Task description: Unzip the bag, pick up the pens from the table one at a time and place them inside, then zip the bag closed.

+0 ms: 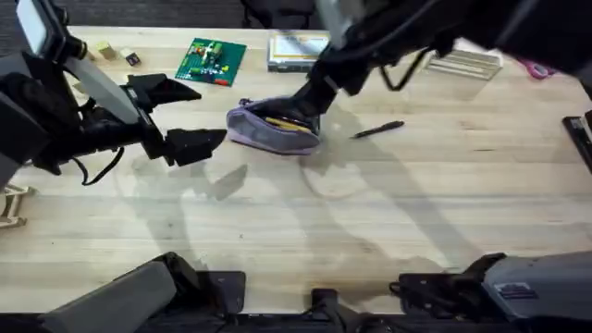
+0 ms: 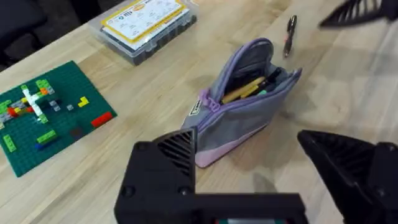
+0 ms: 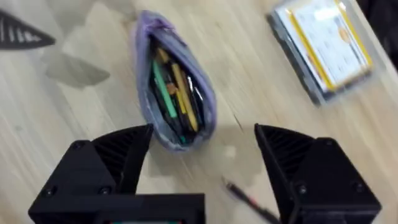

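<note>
The lavender bag (image 1: 273,127) lies unzipped at the middle of the table (image 1: 305,222), with yellow, green and black pens showing in its mouth (image 3: 176,93). One black pen (image 1: 377,130) lies on the wood just right of it, also in the left wrist view (image 2: 290,30) and the right wrist view (image 3: 249,200). My right gripper (image 1: 310,100) hangs open above the bag's right end, nothing between its fingers (image 3: 118,155). My left gripper (image 1: 199,116) is open too, a short way left of the bag (image 2: 249,93) and holding nothing.
A green brick plate (image 1: 211,61) and a clear parts box (image 1: 296,51) sit behind the bag. Pink-handled scissors (image 1: 536,69) and a pale slatted piece (image 1: 467,63) lie at the far right. Small blocks (image 1: 106,51) are at the far left.
</note>
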Robot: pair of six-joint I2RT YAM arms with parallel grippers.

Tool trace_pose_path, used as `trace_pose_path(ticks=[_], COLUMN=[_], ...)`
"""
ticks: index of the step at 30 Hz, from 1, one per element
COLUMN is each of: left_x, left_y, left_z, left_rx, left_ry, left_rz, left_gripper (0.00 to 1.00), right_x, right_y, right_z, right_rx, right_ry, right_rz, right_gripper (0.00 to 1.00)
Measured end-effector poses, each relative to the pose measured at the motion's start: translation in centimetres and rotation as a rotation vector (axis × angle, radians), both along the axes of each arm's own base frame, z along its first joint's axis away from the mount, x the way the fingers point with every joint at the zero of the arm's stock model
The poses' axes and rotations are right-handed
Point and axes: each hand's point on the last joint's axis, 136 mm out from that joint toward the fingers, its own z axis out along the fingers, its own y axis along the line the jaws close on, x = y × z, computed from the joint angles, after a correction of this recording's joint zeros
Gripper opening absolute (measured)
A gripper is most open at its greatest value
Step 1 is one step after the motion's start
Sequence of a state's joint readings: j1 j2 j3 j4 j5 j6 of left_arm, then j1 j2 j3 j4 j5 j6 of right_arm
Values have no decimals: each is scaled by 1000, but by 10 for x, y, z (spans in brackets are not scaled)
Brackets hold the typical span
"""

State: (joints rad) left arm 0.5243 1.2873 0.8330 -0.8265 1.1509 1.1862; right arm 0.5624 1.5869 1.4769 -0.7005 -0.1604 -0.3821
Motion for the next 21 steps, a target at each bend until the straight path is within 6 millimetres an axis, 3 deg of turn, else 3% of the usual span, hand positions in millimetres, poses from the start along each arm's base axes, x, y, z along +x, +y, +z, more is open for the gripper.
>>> trace_pose_path(ticks=[6,10,21], left_x=[0,0,0], left_y=[0,0,0], left_z=[0,0,0], left_rx=[0,0,1], left_ry=[0,0,-3], left_rz=[0,0,0], left_gripper=[993,993,993], right_x=[9,12,11], right_y=[-45,-69,-105], right_z=[16,12,-1], right_rx=[75,72,-15], right_ry=[75,123,152], right_rz=[-250,-402,-625], right_gripper=[998,998,998])
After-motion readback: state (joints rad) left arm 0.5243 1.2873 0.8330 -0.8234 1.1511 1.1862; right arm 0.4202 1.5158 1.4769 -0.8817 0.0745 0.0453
